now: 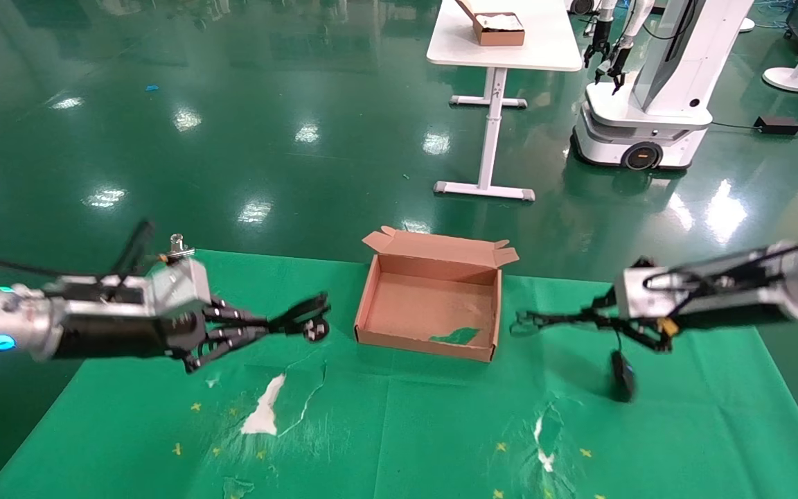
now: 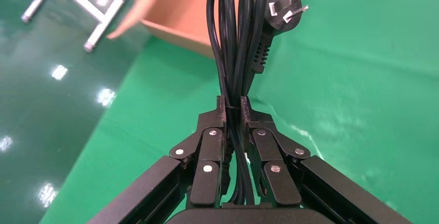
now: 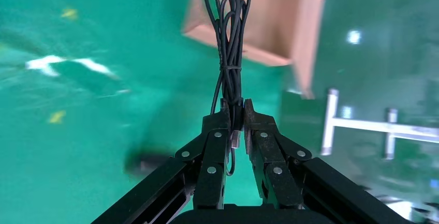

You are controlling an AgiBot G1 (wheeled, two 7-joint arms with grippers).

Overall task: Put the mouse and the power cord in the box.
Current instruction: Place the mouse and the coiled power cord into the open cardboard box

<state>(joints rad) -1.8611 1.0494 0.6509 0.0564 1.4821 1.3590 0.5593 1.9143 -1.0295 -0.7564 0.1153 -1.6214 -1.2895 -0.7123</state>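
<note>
In the head view you see the shallow brown cardboard box (image 1: 428, 302) standing open on the green table cloth (image 1: 399, 430), its lid flap folded back and a green patch on its floor. Your left gripper (image 1: 302, 320) hangs above the cloth just to the left of the box and carries the thick glossy black power cord (image 1: 310, 324). Your right gripper (image 1: 530, 320) is just beside the right wall of the box, and the small black oval mouse (image 1: 623, 375) hangs below this arm on its thin cable.

In the left wrist view the left gripper (image 2: 234, 111) is clamped on the looped power cord (image 2: 235, 43); its chunky plug with metal pins points outward, and the box (image 2: 176, 12) lies beyond.

In the right wrist view the right gripper (image 3: 235, 111) is pressed together on the bundled thin cable of the mouse (image 3: 230, 32), with the box (image 3: 269, 22) behind it
</note>
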